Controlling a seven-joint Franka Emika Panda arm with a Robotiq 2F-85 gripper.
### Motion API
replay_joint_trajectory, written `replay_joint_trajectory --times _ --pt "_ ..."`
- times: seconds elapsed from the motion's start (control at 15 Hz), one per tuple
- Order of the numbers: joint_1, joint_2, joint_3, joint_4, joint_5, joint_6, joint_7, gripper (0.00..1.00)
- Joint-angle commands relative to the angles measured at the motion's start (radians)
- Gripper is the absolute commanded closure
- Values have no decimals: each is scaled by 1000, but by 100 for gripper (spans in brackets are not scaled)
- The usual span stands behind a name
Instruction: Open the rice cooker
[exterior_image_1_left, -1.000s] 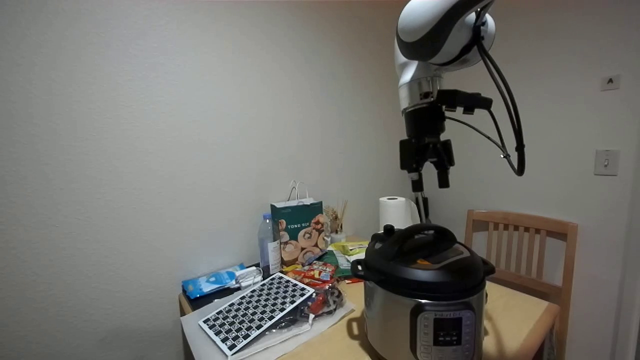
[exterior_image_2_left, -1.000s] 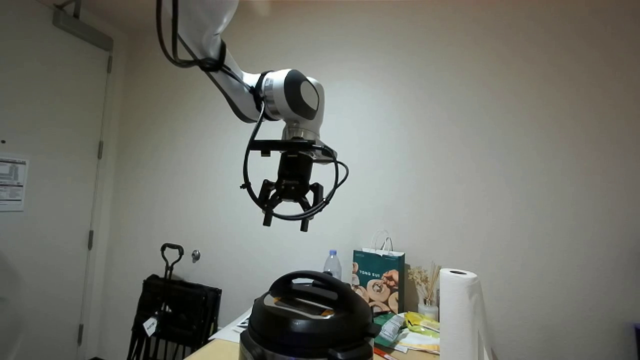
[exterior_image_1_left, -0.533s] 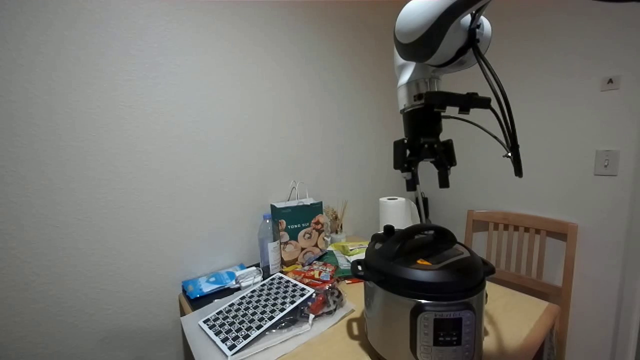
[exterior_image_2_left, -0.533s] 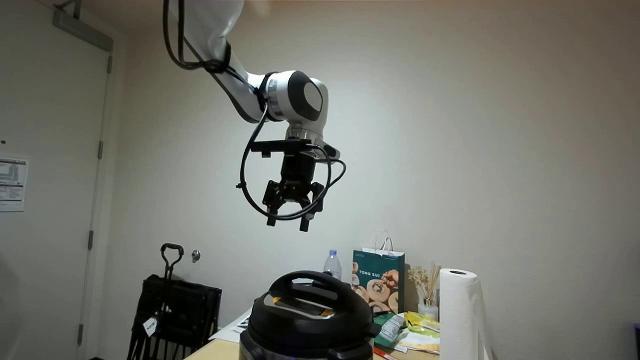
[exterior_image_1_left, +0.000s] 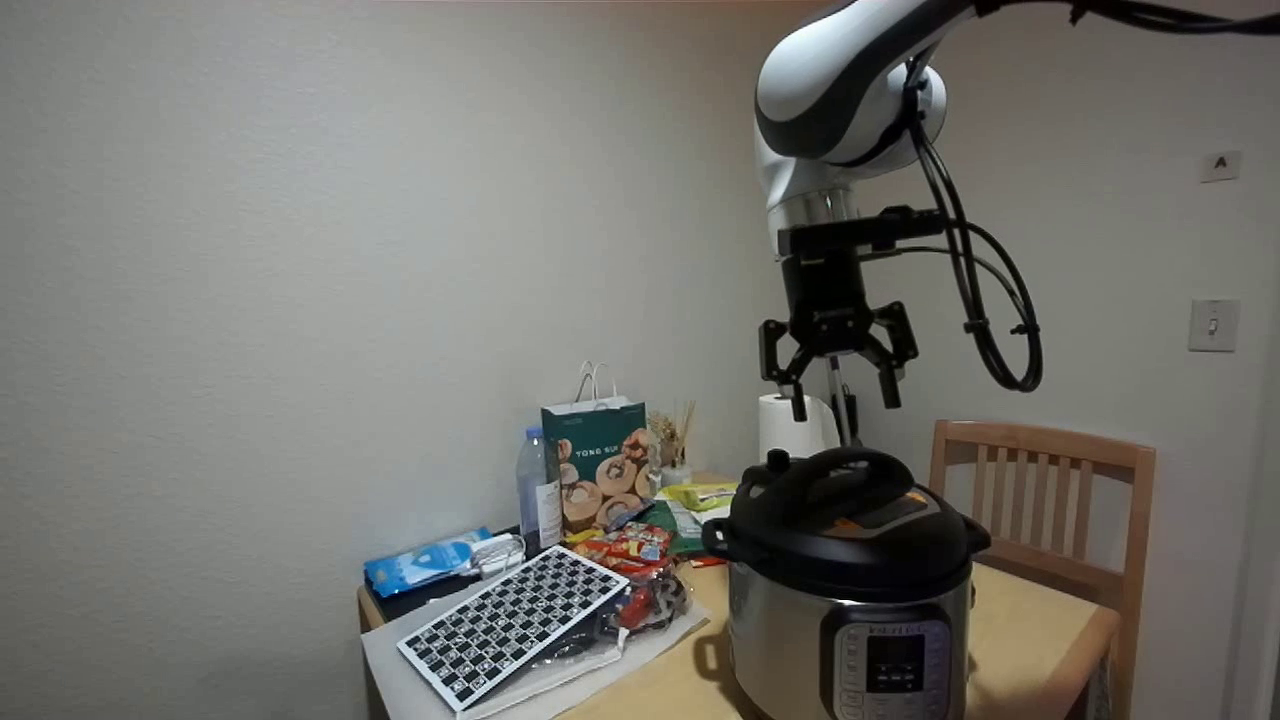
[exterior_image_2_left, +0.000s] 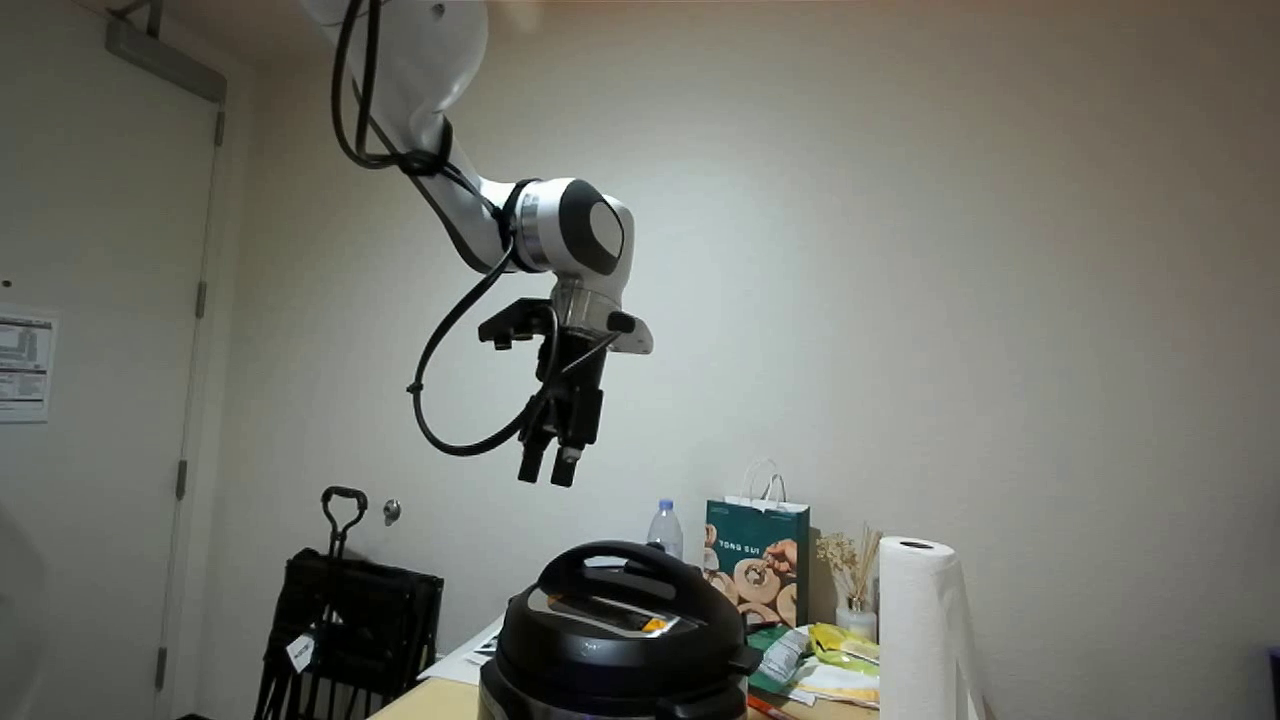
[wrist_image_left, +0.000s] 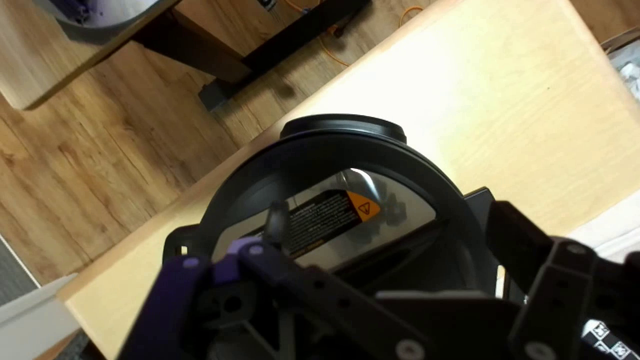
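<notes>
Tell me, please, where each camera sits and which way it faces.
In an exterior view: in front of the rice cooker, facing its control panel; arm and pincer show.
In an exterior view: above lid level, facing wall and door; arm and pincer show.
In the wrist view: on the arm, facing down onto lid, table, floor; pincer parts show.
Shared by both exterior views: rice cooker, green bag, paper roll.

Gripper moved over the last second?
Yes, downward: in both exterior views the gripper sits lower, nearer the rice cooker, which has not moved.
</notes>
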Motion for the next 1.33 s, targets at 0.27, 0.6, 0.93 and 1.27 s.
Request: replay_joint_trajectory --times 0.27,0.6,0.93,1.27 --pt "-5 13 4 10 23 2 133 0" --pt "-5 34 1 -12 42 39 385 0" --pt "0 56 -6 -3 24 25 458 0" --pt "-6 58 -12 -15 14 75 543 0"
